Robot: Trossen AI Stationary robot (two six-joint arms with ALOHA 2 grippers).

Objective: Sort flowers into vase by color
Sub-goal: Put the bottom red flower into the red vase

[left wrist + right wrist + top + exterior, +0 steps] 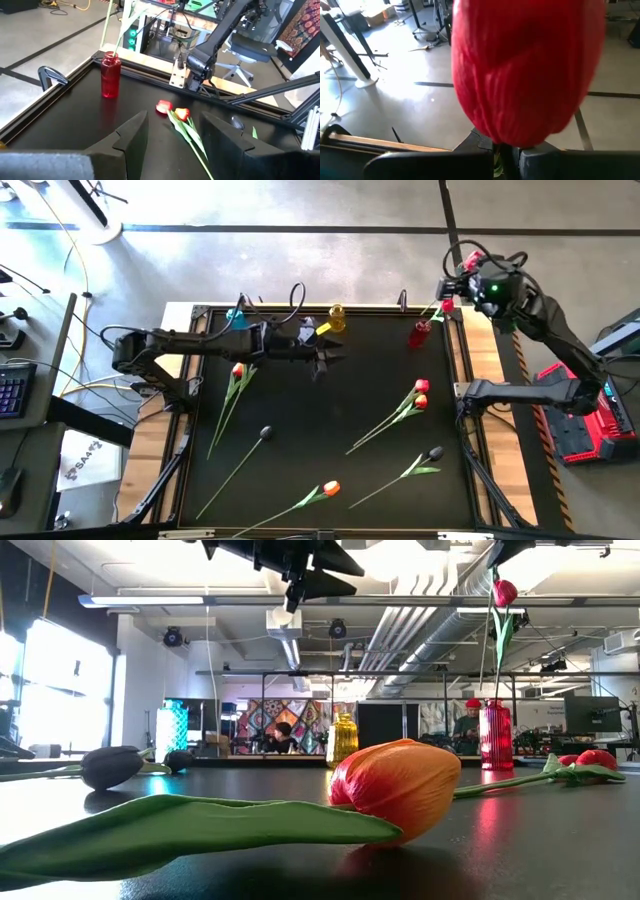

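1. Since the red tulip [505, 592] has to go stem-first into the red vase [420, 333], I have the right gripper [455, 290] up high over the far right corner of the counter [300, 420], clamped shut on the stem just under the head; the head fills the right wrist view and the stem hangs down to the vase mouth.
2. Left gripper [325, 355] hovers over the far middle of the counter, jaws partly apart, holding nothing. My read: it's parked clear of the right arm, ready for the next pick.
3. Yellow vase [337, 318] and blue vase [236, 315] stand along the far edge, one per colour, both look unfilled.
4. Loose flowers on the counter: red-orange one [238, 370] near left arm, a red pair [421, 392] at right, two black [266, 433], orange one [331, 489] at near edge.
5. Judgement: early stage, most stems unsorted; risk is the long stem missing the narrow neck.
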